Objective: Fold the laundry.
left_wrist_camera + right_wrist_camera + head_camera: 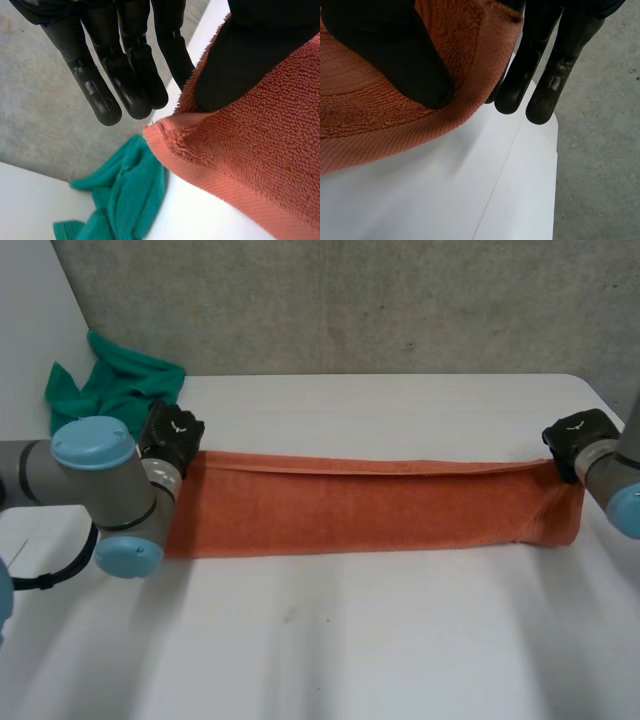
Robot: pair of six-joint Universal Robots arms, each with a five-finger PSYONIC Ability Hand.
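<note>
- Now my left hand [235, 65] pinches the towel's [370, 505] far left corner under its thumb.
- Between my hands the towel lies in a long folded band on the table [400, 640], its long axis running left to right.
- At the far right corner, my right hand [395, 55] pinches likewise.

Looped orange terry towel [370, 510], flat-woven hem [225, 192]; smooth matt white table [400, 640]; fuzzy green cloth [115, 385]
</note>
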